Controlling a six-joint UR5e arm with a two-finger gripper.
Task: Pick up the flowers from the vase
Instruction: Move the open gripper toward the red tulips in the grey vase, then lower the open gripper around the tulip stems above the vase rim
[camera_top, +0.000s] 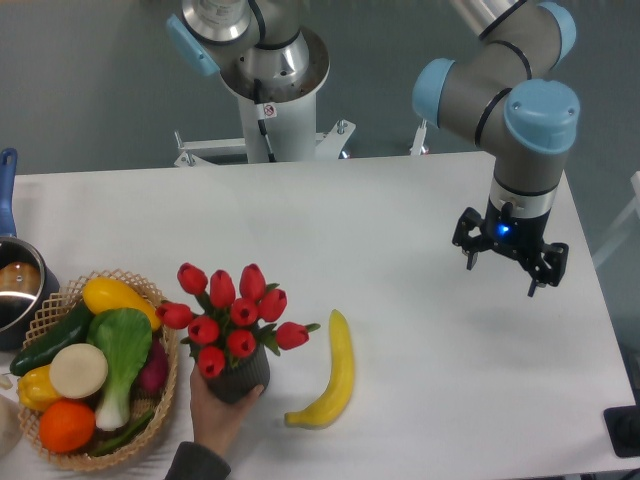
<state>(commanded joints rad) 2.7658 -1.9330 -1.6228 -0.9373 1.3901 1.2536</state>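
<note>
The flowers, a bunch of glossy red tulip buds with green leaves, stand in the vase, a short dark ribbed cylinder at the table's front left. A person's hand grips the vase from below. My gripper hangs far to the right above the table, well apart from the flowers. Its fingers point down and spread apart, open, with nothing between them.
A yellow banana lies just right of the vase. A wicker basket full of vegetables sits at the left, touching the flowers' side. A pot with a blue handle is at the left edge. The robot base stands behind the table.
</note>
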